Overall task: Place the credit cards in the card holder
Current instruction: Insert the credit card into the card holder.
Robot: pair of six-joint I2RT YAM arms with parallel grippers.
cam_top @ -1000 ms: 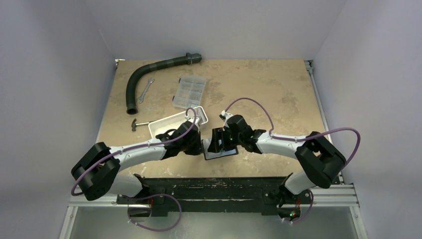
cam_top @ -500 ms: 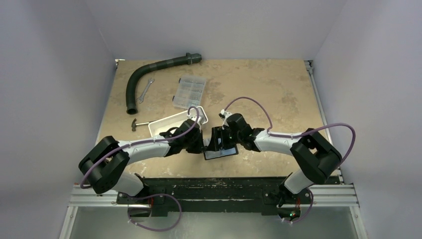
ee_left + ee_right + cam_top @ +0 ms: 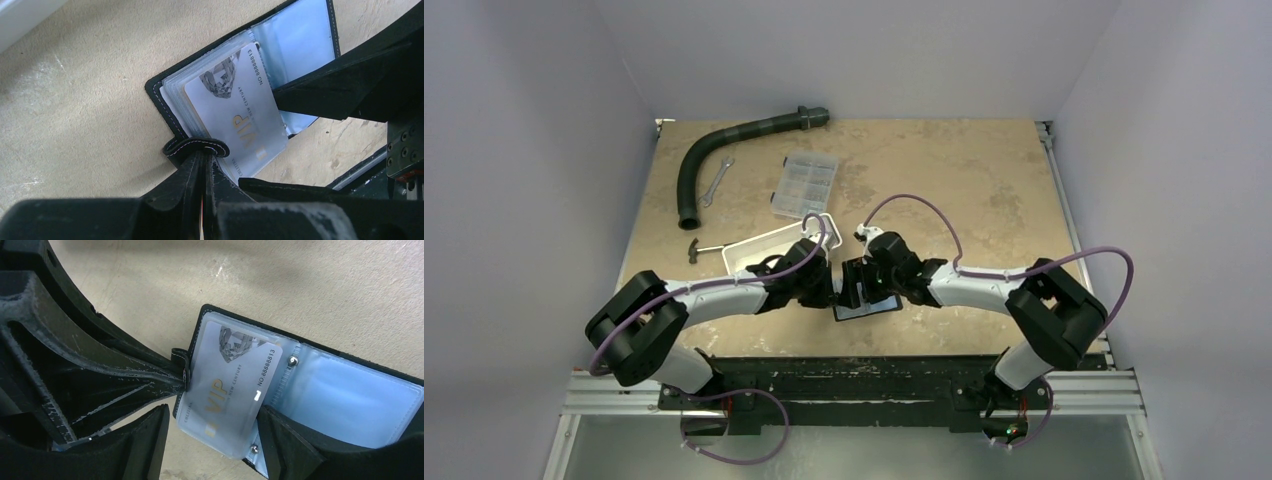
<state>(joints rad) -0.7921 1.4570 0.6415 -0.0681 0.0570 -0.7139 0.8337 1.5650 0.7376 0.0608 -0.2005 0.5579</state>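
Note:
The card holder [image 3: 865, 303] lies open on the table near the front edge, its pale blue sleeves [image 3: 350, 395] facing up. A silvery credit card [image 3: 230, 385] marked VIP sits partly in a sleeve on the left half, its lower end sticking out past the holder's edge [image 3: 235, 115]. My left gripper [image 3: 202, 152] is shut on the holder's black strap [image 3: 195, 146]. My right gripper [image 3: 212, 412] is open, one finger on each long side of the card. The right finger [image 3: 280, 440] touches the card's edge. A sliver of table shows between the card and the left finger [image 3: 145, 440].
A white tray [image 3: 759, 248] stands just behind my left gripper [image 3: 829, 288]. Further back lie a clear compartment box [image 3: 804, 185], a curved black hose [image 3: 724, 150], a wrench [image 3: 714, 182] and a small hammer [image 3: 699, 248]. The table's front edge runs just below the holder.
My right gripper has slid a little to the left, over the card holder. The left arm's elbow has swung right, while its gripper stays shut on the strap.

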